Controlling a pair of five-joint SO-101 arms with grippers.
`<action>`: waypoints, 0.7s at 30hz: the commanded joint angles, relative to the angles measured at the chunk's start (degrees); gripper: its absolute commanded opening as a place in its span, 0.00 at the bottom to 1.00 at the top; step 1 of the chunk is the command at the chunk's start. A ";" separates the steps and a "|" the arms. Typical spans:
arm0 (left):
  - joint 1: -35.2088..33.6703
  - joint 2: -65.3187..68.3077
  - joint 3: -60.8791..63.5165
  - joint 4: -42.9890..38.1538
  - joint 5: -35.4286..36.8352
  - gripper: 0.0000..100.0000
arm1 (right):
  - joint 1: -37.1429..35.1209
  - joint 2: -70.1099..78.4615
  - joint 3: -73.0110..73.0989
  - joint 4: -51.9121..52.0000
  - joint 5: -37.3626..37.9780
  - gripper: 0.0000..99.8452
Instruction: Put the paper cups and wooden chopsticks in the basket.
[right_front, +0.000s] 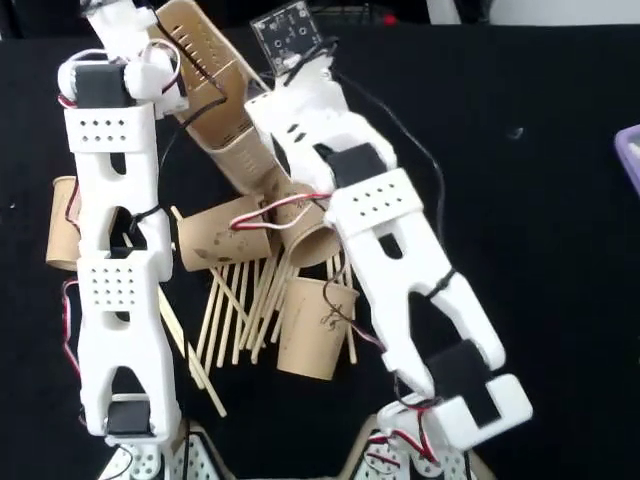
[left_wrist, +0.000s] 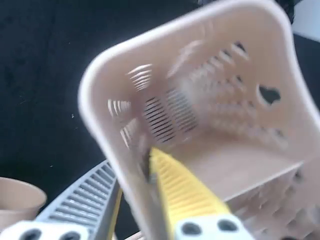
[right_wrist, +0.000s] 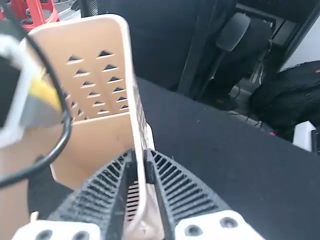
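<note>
Overhead scene of two white robot arms at a black tabletop (right_front: 540, 250), both reaching to a tan plastic basket (right_front: 205, 70) that is held tilted at the far side of the tabletop (slots and small triangular holes are cut through its sides).

One wall of the basket is loosely between the fingers of the left hand (left_wrist: 132, 165), with a yellow finger on the inner face and a grey ribbed finger on the outer face, and this hand is slightly open. Another wall is clamped edge-on by the right hand (right_wrist: 139, 156). Its two black ribbed fingers are drawn narrow against either face of the plastic.

Brown paper cups (right_front: 225, 238) are scattered on the tabletop, none of them in the basket. One is tipped on its side near the middle. A second cup (right_front: 315, 328) is placed nearer the arms' bases. A third cup (right_front: 63, 225) is partly hidden behind the left arm (right_front: 115, 270). A fourth cup (right_front: 245, 160) is seen just beside the basket.

Pale wooden chopsticks (right_front: 235, 305) are fanned out loose on the tabletop between the two arms, touching the middle cups.
</note>
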 joint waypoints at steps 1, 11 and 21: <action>-1.27 -1.23 -1.36 0.26 -3.08 0.21 | 4.48 0.22 -6.29 0.62 2.90 0.01; -1.19 -1.23 4.79 -1.05 -10.64 0.23 | 4.22 0.31 -6.46 3.78 2.81 0.01; -1.27 0.97 6.64 -17.49 -10.73 0.23 | 4.31 -0.13 -5.05 4.92 2.81 0.01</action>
